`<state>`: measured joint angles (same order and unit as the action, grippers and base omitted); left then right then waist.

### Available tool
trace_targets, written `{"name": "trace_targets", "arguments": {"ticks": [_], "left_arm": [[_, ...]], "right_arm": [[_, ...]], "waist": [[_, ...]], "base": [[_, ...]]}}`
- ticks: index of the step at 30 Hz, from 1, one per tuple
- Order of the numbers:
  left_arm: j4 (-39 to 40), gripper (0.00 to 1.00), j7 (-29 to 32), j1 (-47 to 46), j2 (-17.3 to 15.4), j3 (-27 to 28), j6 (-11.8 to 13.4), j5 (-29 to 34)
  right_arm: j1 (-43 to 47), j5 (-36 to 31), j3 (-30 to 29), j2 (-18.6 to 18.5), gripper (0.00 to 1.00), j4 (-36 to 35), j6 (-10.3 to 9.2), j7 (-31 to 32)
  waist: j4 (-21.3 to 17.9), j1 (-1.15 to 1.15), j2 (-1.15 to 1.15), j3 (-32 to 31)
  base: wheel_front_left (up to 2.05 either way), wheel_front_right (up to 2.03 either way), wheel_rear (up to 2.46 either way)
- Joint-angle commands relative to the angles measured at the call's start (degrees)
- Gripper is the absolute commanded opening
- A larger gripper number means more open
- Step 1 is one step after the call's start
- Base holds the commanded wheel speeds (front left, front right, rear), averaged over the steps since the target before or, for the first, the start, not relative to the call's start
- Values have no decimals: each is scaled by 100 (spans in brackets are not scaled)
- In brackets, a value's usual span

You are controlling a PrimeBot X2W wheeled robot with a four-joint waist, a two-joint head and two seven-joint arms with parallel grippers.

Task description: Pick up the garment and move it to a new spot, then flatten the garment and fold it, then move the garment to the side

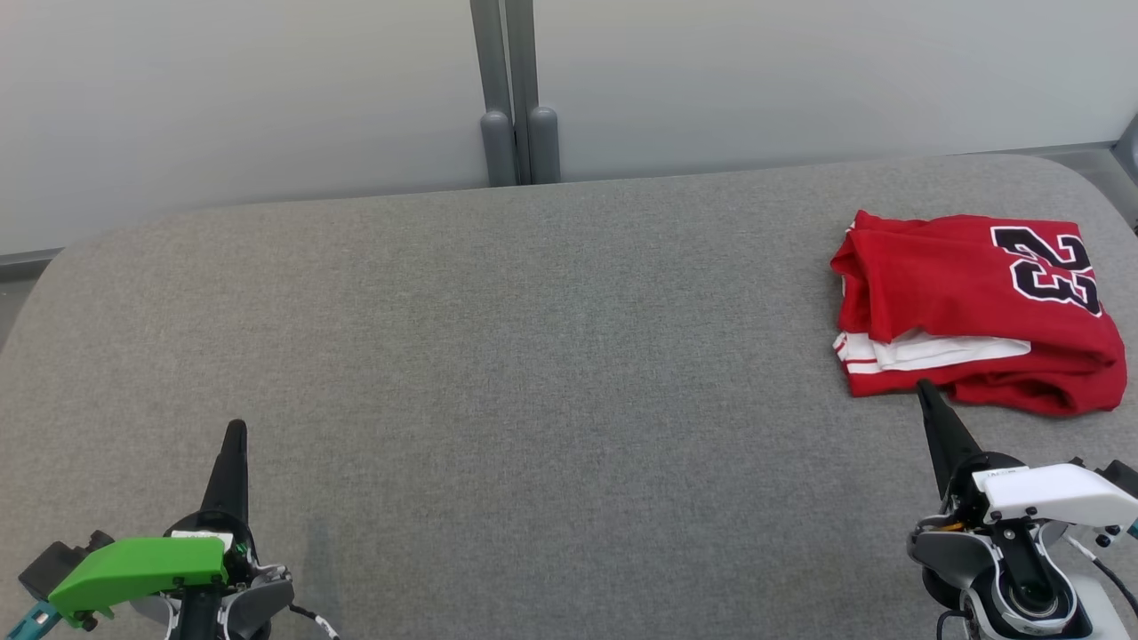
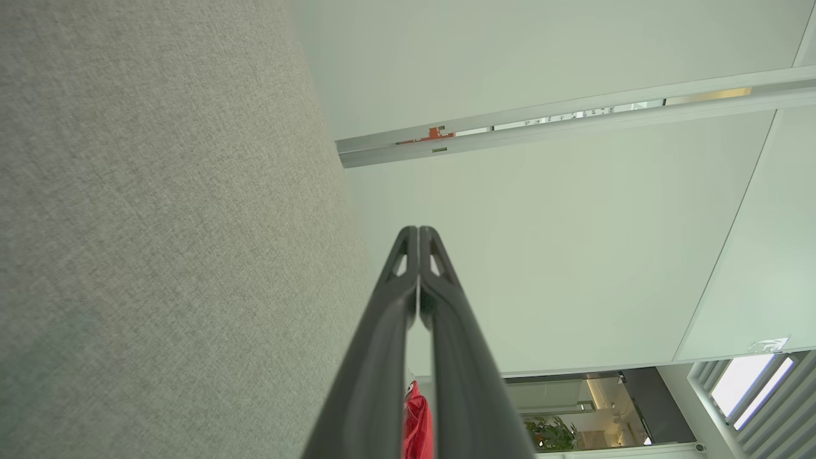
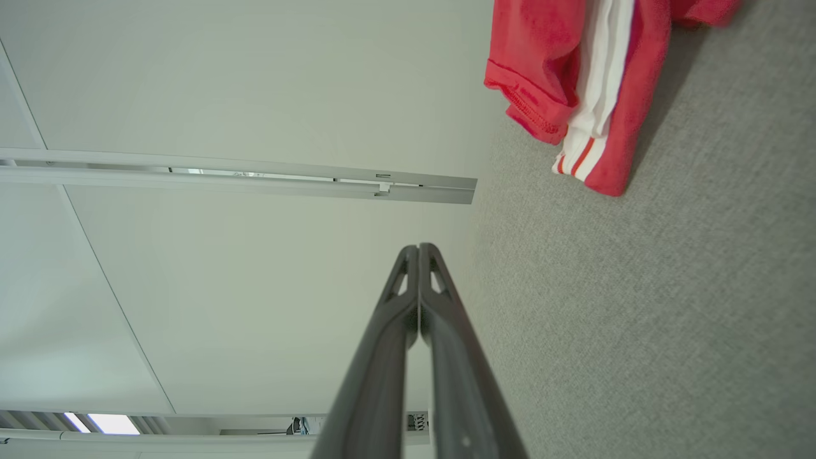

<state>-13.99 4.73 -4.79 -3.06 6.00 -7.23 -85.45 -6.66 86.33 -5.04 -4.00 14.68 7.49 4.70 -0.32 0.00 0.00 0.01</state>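
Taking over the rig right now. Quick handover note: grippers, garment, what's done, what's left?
Left gripper: fingers shut, empty, over the near left of the table.
Right gripper: fingers shut, empty, just short of the near edge of the garment.
The garment is a red jersey, folded, lying at the table's far right.
Done: folding and the move aside look complete.
Left: probably nothing; the fold is slightly loose at the front.

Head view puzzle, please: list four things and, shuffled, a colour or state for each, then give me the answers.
1 garment
2 left fingers
3 right fingers
4 table

A grey fabric
B shut, by a green cover
C red, at the table's right
D shut, by a white cover

Pairs: 1-C, 2-B, 3-D, 4-A
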Motion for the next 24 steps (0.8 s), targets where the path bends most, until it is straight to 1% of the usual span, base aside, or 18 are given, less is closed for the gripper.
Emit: {"name": "trace_targets", "arguments": {"ticks": [1,18,24], "left_arm": [[5,0,30,-120,-7,37,-31,-102],[-13,0,208,-194,20,69,-42,-727],[-11,0,204,-180,19,66,-42,-696]], "right_arm": [[35,101,-42,21,0,-48,1,39],[72,639,-178,126,0,-86,0,215],[70,618,-173,118,0,-84,1,211]], "waist": [[2,0,0,1],[32,0,0,17],[32,0,0,17]], "base": [[0,0,0],[0,0,0],[0,0,0]]}}
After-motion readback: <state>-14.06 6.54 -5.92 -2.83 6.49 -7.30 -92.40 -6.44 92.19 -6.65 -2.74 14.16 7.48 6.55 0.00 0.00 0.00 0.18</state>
